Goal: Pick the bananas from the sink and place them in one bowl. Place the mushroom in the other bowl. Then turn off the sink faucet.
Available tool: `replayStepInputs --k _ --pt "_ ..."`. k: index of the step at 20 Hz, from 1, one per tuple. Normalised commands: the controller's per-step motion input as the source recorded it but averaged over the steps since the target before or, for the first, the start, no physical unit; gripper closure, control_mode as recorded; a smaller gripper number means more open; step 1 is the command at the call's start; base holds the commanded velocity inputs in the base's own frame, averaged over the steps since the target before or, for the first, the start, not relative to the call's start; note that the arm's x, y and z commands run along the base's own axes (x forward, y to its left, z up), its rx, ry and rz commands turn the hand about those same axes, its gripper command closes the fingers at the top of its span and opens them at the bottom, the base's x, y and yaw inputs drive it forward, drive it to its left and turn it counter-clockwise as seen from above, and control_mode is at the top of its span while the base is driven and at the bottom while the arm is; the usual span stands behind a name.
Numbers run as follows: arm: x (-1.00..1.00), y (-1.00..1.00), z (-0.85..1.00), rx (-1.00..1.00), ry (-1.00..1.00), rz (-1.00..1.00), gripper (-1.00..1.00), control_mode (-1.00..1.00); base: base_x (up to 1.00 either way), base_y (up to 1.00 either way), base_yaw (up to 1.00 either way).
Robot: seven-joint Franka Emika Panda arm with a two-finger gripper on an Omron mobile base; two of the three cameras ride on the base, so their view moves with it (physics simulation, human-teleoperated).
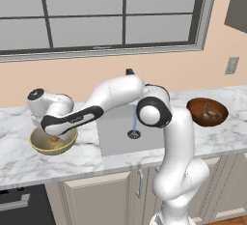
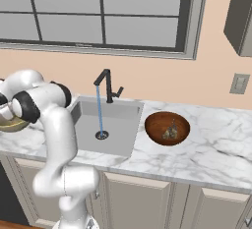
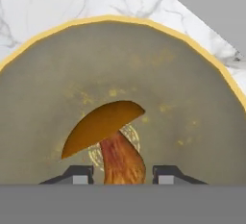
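Note:
My gripper (image 3: 122, 175) hangs inside the yellow-olive bowl (image 3: 48, 74), which stands on the counter left of the sink (image 1: 116, 134). The orange-brown mushroom (image 3: 103, 122) lies on its side between the two fingertips (image 3: 79, 174), with a small gap on each side of its stem. The jaws are slightly open. From the left base view the gripper (image 1: 54, 134) dips into this bowl (image 1: 36, 146). The bananas (image 2: 171, 132) lie in the reddish-brown bowl (image 2: 155, 125) right of the sink (image 2: 120, 125). The black faucet (image 2: 106, 83) runs a thin blue stream (image 2: 100, 110).
A large window fills the wall behind the counter. A wall outlet (image 2: 239, 83) sits at the right. The arm's white elbow (image 1: 154, 110) hangs over the sink's front. Marble counter (image 2: 216, 144) stretches right of the reddish-brown bowl.

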Motion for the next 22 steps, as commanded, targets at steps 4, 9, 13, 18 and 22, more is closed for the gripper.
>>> replayStepInputs --k 4,9,13,18,22 --pt "0.04 -0.07 0.0 0.0 0.0 -0.19 -1.0 -1.0 0.0 0.0 0.0" --pt "-0.06 -0.37 0.26 0.0 -0.02 -0.2 -1.0 -1.0 0.0 0.0 0.0" --pt "-0.33 -0.81 0.42 0.06 -0.06 -0.13 -1.0 -1.0 0.0 0.0 0.0" --pt "-0.53 -0.69 0.36 0.13 -0.09 0.15 -1.0 -1.0 0.0 0.0 0.0" --pt "-0.49 -0.92 0.76 0.17 -0.21 0.22 -1.0 -1.0 0.0 0.0 0.0"
